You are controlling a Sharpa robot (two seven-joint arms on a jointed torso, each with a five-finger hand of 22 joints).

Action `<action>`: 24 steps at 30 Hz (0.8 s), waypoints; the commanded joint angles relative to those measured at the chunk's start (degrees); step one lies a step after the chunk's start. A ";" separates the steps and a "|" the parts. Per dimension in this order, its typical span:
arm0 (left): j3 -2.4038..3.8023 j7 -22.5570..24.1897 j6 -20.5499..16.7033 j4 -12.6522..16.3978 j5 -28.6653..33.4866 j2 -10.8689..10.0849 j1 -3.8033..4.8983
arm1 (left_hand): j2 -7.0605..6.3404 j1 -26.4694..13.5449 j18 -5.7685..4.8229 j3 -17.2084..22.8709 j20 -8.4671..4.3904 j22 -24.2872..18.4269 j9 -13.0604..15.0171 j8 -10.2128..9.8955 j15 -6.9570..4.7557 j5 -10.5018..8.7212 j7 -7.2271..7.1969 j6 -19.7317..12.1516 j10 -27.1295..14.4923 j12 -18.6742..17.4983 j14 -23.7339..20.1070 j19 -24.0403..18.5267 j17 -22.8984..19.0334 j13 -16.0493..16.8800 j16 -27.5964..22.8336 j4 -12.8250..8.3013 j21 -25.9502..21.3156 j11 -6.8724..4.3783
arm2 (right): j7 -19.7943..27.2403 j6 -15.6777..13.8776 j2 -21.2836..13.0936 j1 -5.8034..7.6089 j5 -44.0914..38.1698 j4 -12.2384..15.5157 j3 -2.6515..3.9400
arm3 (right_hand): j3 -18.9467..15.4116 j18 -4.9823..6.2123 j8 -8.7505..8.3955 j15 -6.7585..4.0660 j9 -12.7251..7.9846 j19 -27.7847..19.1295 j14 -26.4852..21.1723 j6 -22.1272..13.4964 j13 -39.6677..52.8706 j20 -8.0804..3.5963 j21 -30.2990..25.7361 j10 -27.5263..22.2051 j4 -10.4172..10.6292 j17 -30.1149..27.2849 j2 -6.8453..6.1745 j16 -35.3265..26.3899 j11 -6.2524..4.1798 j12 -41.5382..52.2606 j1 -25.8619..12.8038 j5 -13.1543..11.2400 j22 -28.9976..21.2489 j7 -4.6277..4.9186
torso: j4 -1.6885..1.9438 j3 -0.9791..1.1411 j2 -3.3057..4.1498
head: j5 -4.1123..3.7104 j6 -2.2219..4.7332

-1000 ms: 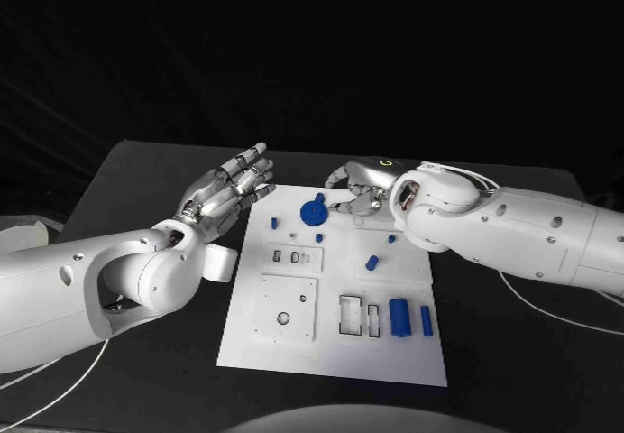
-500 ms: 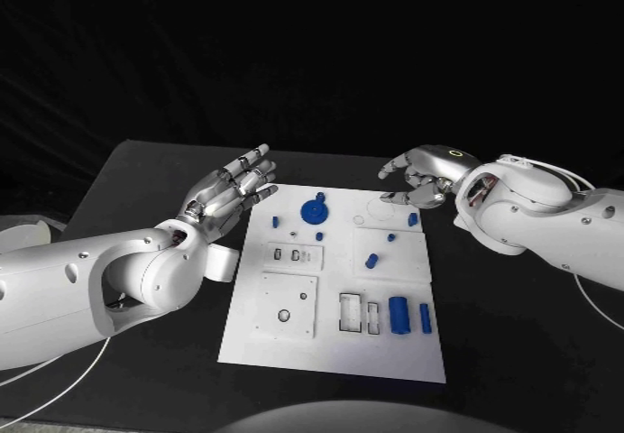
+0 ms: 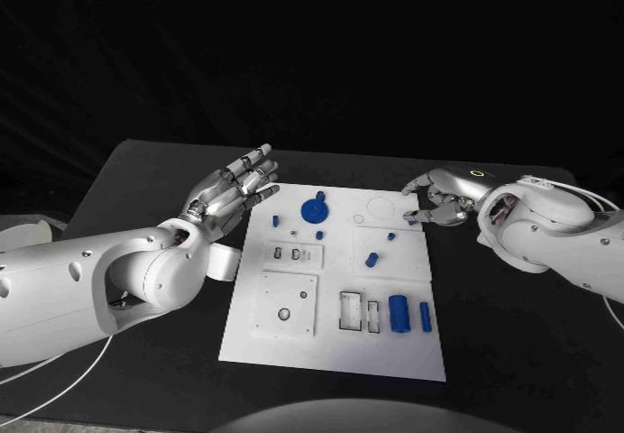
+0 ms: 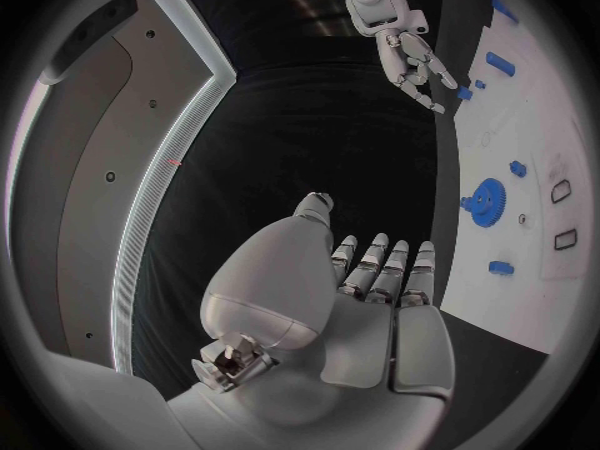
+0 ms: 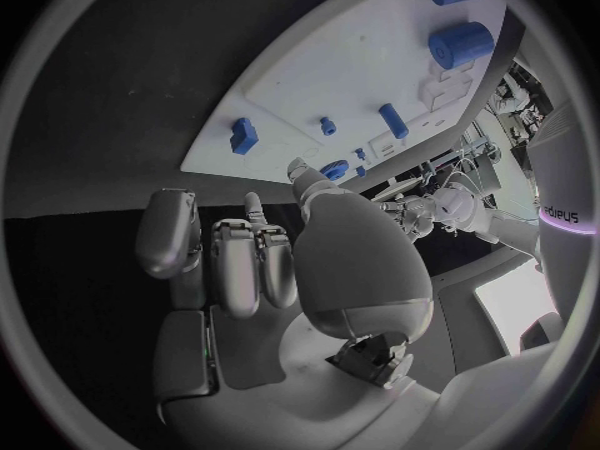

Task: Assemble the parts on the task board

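Several blue parts already stand on the white task board [image 3: 390, 352] in the middle of the tabletop [image 3: 143, 171]: a gear [image 3: 314, 212] near the far end, small pegs [image 3: 372, 261] around the middle. Two blue cylinders [image 3: 399, 315] lie loose at the near right, so I judge the assembly partly done. The left hand [image 3: 232, 191] hovers spread and empty beside the board; the right hand [image 3: 440, 200], fingers loosely curled, holds nothing I can see

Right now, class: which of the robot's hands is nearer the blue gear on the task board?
Left. The left hand hovers open just beside the blue gear, off the task board's left edge; the right hand sits farther away, past the board's right edge.
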 commanded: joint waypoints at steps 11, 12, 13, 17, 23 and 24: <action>0.01 0.17 1.88 -0.15 -0.17 0.32 -0.01 | -0.08 0.85 -0.74 0.48 0.18 0.08 0.05 0.29 0.37 0.46 0.45 -0.07 0.21 0.36 0.02 0.44 0.08 0.09 0.26 -0.19 0.33 0.30 | 1.13 -0.88 -0.15 -1.65 -1.56 -1.48 -0.01 | -0.66 0.42 -0.31 -0.01 -0.19 0.69 4.13 0.05 15.09 -0.02 0.62 5.90 -0.09 9.96 -0.11 0.39 -0.11 0.22 0.18 -0.40 1.55 -0.11 | 0.03 -0.09 -0.11 | 0.26 -0.32; 0.01 0.16 1.93 -0.17 -0.17 0.36 -0.02 | -0.08 0.85 -0.74 0.48 0.18 0.08 0.05 0.29 0.37 0.46 0.45 -0.07 0.21 0.36 0.02 0.44 0.08 0.09 0.26 -0.19 0.33 0.30 | 1.16 -0.87 -0.11 -1.72 -1.53 -1.56 -0.01 | -0.67 0.42 -0.31 -0.01 -0.20 0.69 4.13 0.06 15.09 -0.02 0.61 5.90 -0.09 9.95 -0.11 0.38 -0.11 0.22 0.20 -0.38 1.55 -0.10 | 0.00 -0.09 -0.11 | 0.29 -0.32; 0.01 0.16 1.96 -0.20 -0.17 0.40 -0.02 | -0.08 0.85 -0.74 0.48 0.18 0.08 0.05 0.29 0.37 0.46 0.45 -0.07 0.21 0.36 0.02 0.44 0.08 0.09 0.26 -0.19 0.33 0.30 | 1.18 -0.85 -0.09 -1.78 -1.51 -1.65 -0.01 | -0.68 0.42 -0.30 -0.01 -0.22 0.70 4.12 0.10 15.09 -0.02 0.59 5.90 -0.11 9.91 -0.11 0.34 -0.10 0.22 0.27 -0.30 1.55 -0.09 | -0.01 -0.09 -0.12 | 0.33 -0.33; 0.01 0.13 2.06 -0.26 -0.17 0.48 -0.02 | -0.08 0.92 -0.78 0.56 0.18 0.08 0.05 0.29 0.41 0.50 0.48 -0.07 0.20 0.37 0.05 0.46 0.09 0.09 0.29 -0.27 0.34 0.31 | 1.16 -0.49 -0.05 -2.02 -1.38 -1.89 -0.02 | -0.78 0.43 -0.23 0.02 -0.33 0.72 4.10 0.36 15.09 -0.03 0.47 5.90 -0.17 9.80 -0.06 0.21 -0.06 0.22 0.64 0.39 1.54 -0.03 | 0.04 -0.08 -0.12 | 0.34 -0.37; 0.01 0.12 2.15 -0.37 -0.17 0.53 -0.04 | -0.09 0.99 -0.81 0.63 0.18 0.08 0.05 0.29 0.44 0.55 0.50 -0.07 0.18 0.38 0.06 0.47 0.09 0.08 0.31 -0.35 0.35 0.32 | 1.02 0.17 0.05 -2.21 -1.28 -2.29 -0.02 | -0.97 0.46 0.10 0.15 -0.64 0.75 4.06 1.43 15.09 0.05 0.06 5.90 -0.35 9.62 0.23 -0.01 0.11 0.22 1.78 3.99 1.60 0.18 | 0.03 -0.06 -0.14 | 0.34 -0.41; 0.01 0.12 2.17 -0.39 -0.17 0.55 -0.04 | -0.09 1.02 -0.83 0.66 0.18 0.08 0.05 0.29 0.45 0.57 0.50 -0.08 0.18 0.39 0.07 0.48 0.09 0.08 0.31 -0.39 0.35 0.33 | 1.00 0.32 0.07 -2.24 -1.27 -2.35 -0.02 | -0.95 0.47 0.14 0.16 -0.67 0.73 4.06 1.55 15.09 0.06 -0.01 5.90 -0.38 9.61 0.28 -0.03 0.12 0.22 1.91 4.48 1.59 0.20 | 0.04 -0.06 -0.13 | 0.32 -0.39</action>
